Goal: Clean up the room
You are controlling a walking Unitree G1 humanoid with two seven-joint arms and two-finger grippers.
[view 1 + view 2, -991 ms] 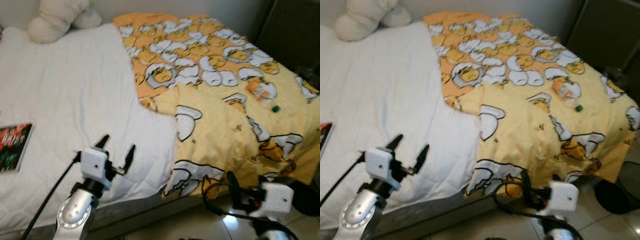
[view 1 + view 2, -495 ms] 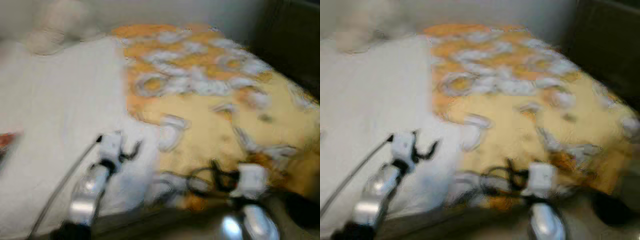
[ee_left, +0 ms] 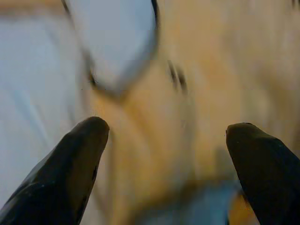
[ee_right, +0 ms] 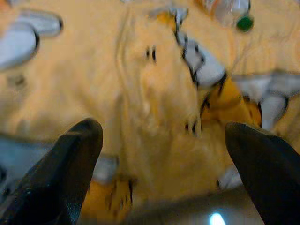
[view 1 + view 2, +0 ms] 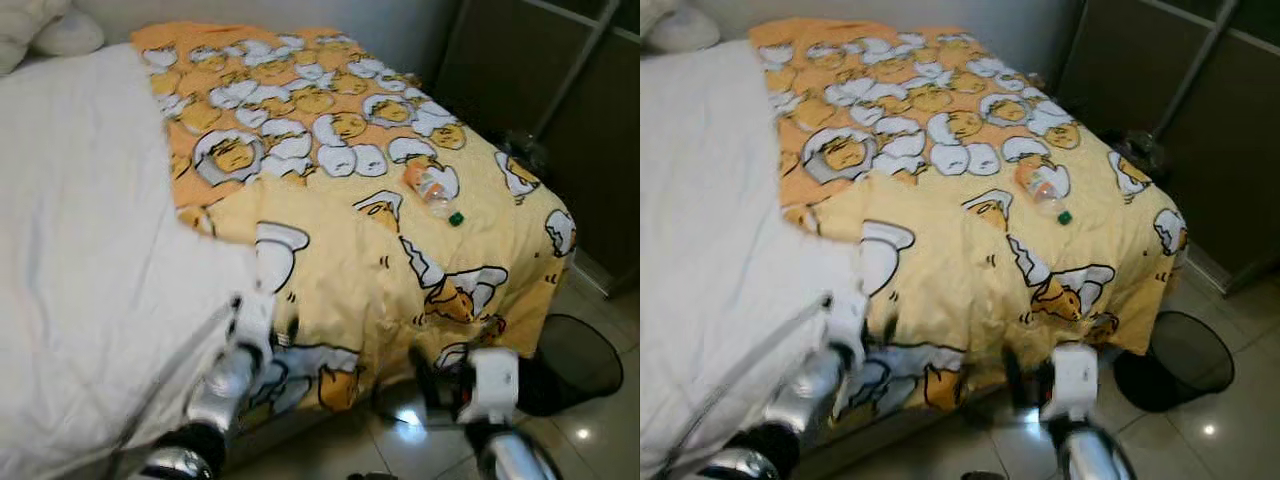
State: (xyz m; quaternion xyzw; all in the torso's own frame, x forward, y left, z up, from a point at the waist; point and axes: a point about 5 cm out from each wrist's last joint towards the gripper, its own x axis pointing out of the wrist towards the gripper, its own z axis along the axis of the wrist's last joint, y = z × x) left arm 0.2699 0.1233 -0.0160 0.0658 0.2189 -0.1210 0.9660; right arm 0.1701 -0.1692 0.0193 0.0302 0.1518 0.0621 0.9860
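Your left gripper (image 3: pixel 164 154) gapes wide at the bed's near edge, over the yellow blanket (image 5: pixel 350 230). Your right gripper (image 4: pixel 164 159) is wide too, just in front of the bed. A bottle (image 5: pixel 432 189) lies on the blanket; a bin (image 5: pixel 570 362) stands right.

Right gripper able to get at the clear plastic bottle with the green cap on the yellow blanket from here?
Probably not yet. The bottle lies well up the yellow blanket, while the right gripper hangs open in front of the bed edge. Nothing blocks the way; stepping closer should do it.

Bed (image 5: pixel 90 250) on glossy tiled floor (image 5: pixel 590 440) beside dark wardrobe (image 5: pixel 540 80).
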